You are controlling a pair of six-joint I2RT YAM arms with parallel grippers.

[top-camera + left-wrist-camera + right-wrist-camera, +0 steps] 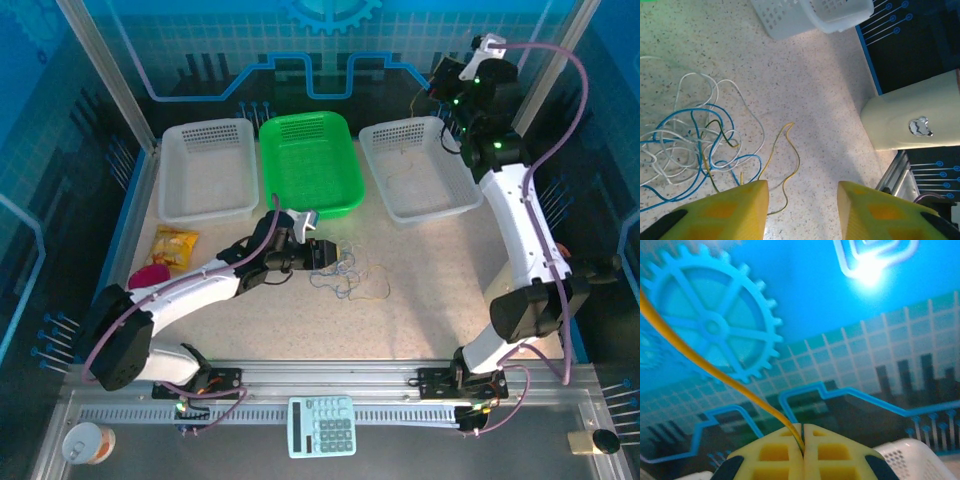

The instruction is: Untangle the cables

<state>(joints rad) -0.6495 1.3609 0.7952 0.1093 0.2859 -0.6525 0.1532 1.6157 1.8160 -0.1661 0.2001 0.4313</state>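
1. Speckled pale tabletop (430, 300) under blue light. A ribbed metal rail (390, 385) runs along the near edge, with a mint-green calculator (322, 425) lying by it and a round cup (88, 442) at the near left corner.
2. The left gripper (322, 255) reaches low over the middle of the table. Seen from its wrist, its blocky yellow fingers (730, 210) stand partly apart. Tabletop and a loop of yellow wire lying on it show in the gap, and they hold nothing.
3. The cables (350, 272) lie on the table right at that gripper's tip. They are a loose heap of thin, floppy wires in blue, whitish and yellow, curled in small overlapping loops. The heap's long axis runs from the gripper out to the right and slightly towards the near edge. In the wrist view one yellow strand wriggles away from beside the finger on the left.
4. Off to the left sit a crinkly yellow snack packet (175, 245) and something pink (150, 275) just beside it.
5. Further back, three perforated plastic baskets stand in a row: a white basket (208, 195), a green basket (308, 175) and another white one (425, 190).
6. The right gripper (440, 82) is raised high at the far right. Its pads are pressed together on a yellow cable (715, 372), which arcs smoothly from them up and off to the left, across the wall's printed gear (710, 327).
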